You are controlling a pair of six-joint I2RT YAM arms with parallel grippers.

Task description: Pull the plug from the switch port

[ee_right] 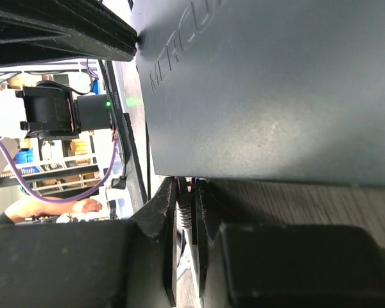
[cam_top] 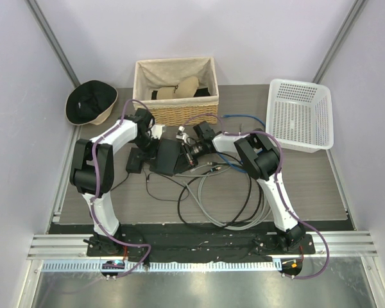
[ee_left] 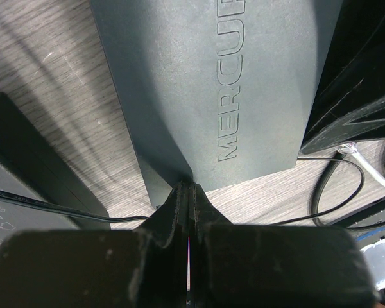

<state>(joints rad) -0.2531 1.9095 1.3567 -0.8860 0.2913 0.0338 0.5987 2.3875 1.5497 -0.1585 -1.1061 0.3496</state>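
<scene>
The flat matte black switch box (cam_top: 168, 156) lies mid-table; its top with raised lettering fills the left wrist view (ee_left: 205, 83) and the right wrist view (ee_right: 276, 83). My left gripper (cam_top: 155, 138) is shut, and its tips (ee_left: 189, 190) touch the box's near edge. My right gripper (cam_top: 191, 151) is at the box's adjoining edge, shut (ee_right: 187, 187) on a grey plug (ee_right: 187, 206) with a ribbed boot that sits against that edge. The port itself is hidden behind the plug and fingers.
A smaller black power brick (cam_top: 135, 161) with a thin black cord (ee_left: 51, 209) lies left of the box. Looped grey and black cables (cam_top: 224, 196) lie in front. A wicker basket (cam_top: 175, 90), a white plastic basket (cam_top: 300, 114) and a hat (cam_top: 92, 102) stand behind.
</scene>
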